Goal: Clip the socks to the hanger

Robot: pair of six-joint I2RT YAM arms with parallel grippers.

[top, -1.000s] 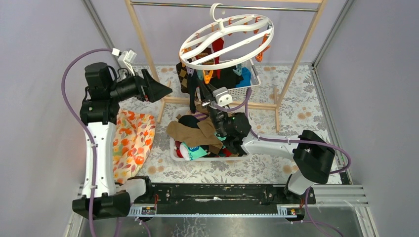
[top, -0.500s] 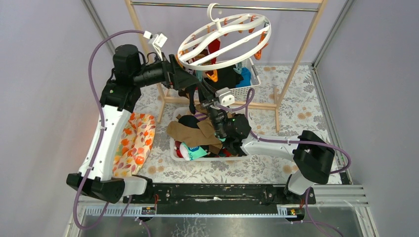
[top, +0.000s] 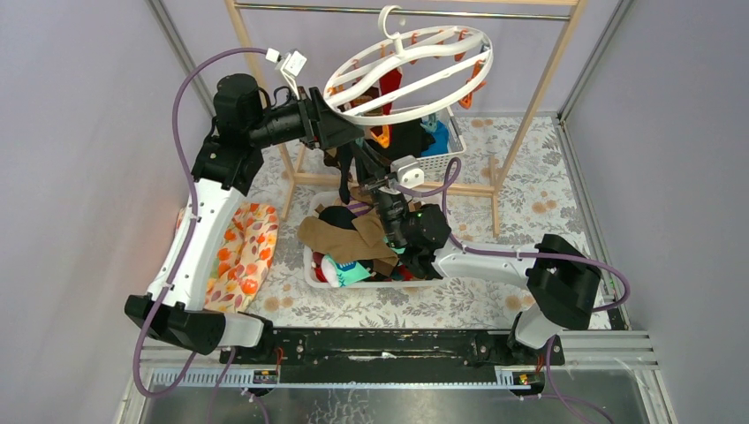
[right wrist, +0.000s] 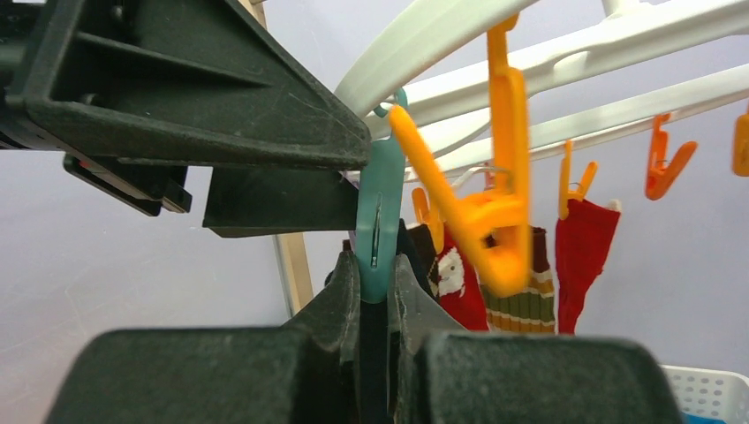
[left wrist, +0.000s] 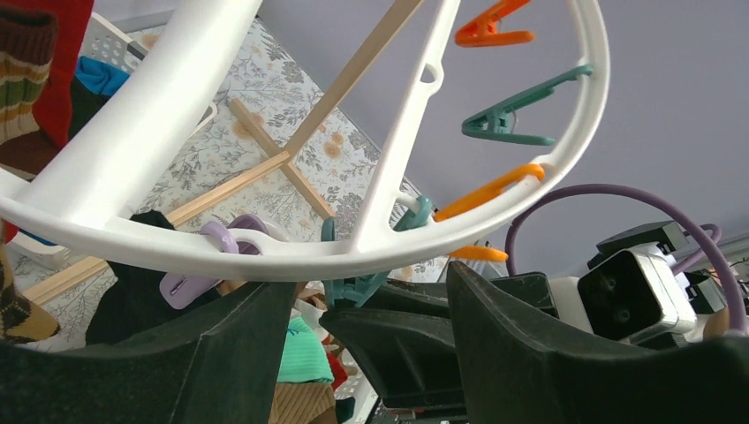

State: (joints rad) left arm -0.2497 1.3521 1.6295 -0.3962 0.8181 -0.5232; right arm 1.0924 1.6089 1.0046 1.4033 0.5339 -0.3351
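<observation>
The white ring hanger (top: 397, 42) hangs by its hook from the rail, with orange and teal clips under its rim. My right gripper (top: 360, 163) reaches up below the left rim and is shut on a teal clip (right wrist: 380, 221); something dark fills the gap lower between its fingers (right wrist: 344, 291). My left gripper (top: 347, 132) is open at the same rim, and the ring (left wrist: 265, 252) crosses just above its fingertips, with the teal clip (left wrist: 353, 287) between them. Red and striped socks (right wrist: 517, 300) hang clipped. Tan and mint-green socks (top: 340, 234) lie in the near basket.
A wooden-and-metal rail frame (top: 265, 88) carries the hanger. A far white basket (top: 442, 159) holds black and blue socks behind the near basket (top: 311, 265). An orange floral cloth (top: 234, 256) lies at the left. An orange clip (right wrist: 495, 221) dangles beside the right fingers.
My left arm has swung right from the frame's left post to the hanger's left rim, its jaws narrowing. The hanger rocked slightly. The right arm stayed put.
</observation>
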